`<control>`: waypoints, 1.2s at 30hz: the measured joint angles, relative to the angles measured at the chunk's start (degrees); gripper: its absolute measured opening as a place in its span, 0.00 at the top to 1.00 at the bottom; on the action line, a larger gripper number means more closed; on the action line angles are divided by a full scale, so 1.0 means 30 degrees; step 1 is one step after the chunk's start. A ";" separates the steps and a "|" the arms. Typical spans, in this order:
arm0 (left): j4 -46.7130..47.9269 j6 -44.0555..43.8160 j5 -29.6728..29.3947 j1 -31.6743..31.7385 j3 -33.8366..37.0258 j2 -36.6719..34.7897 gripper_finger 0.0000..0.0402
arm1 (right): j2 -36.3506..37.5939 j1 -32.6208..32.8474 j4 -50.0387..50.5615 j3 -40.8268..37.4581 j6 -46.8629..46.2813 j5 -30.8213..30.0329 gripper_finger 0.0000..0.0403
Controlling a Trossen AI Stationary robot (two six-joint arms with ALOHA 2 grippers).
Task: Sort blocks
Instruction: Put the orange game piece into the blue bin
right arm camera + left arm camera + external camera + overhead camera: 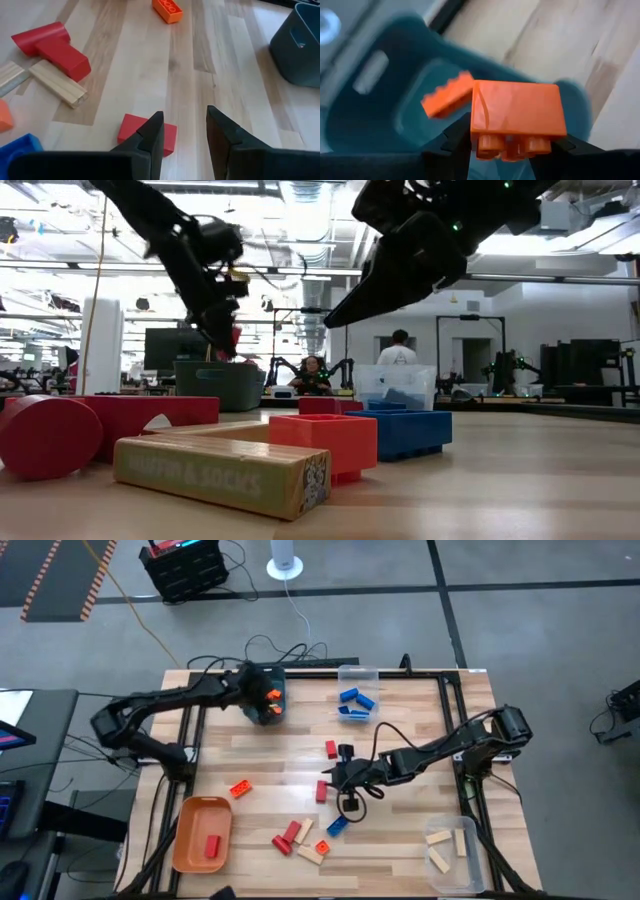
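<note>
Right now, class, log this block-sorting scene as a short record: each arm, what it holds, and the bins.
left gripper: over the teal bin, shut on an orange block
right gripper: jaws open, empty, above a red block mid-table
orange bin: holds one red block
clear bin: holds wooden blocks

I see grey floor [520, 630] around the table, striped hazard tape [60, 575] (far corner), and bright ceiling lights [300, 200].
</note>
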State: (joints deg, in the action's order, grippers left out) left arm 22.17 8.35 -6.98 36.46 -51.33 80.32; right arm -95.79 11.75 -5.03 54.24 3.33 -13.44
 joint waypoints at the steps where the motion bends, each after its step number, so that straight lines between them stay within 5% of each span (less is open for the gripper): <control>1: 0.0385 0.0099 0.0273 0.0212 -0.0265 0.0477 0.63 | 0.0000 0.0047 0.0000 0.0000 -0.0008 -0.0005 0.70; 12: 0.3018 0.0993 0.1729 0.0877 -0.2066 0.3278 0.56 | -0.0015 -0.0047 -0.0090 -0.0574 -0.0101 -0.0143 0.70; 23: 0.3536 0.2444 0.1406 0.0597 -0.2618 0.0685 0.44 | 0.0095 -0.0111 0.0596 -0.0634 -0.0012 -0.1236 0.70; 36: 0.8974 0.0119 0.0114 -0.6545 -0.2617 -0.2481 0.44 | 0.0109 0.0000 0.0886 -0.0758 -0.0954 -0.1590 0.70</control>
State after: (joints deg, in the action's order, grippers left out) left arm 49.09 8.71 -6.63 16.82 -59.18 72.87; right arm -95.46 11.75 -2.37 51.96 0.46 -18.21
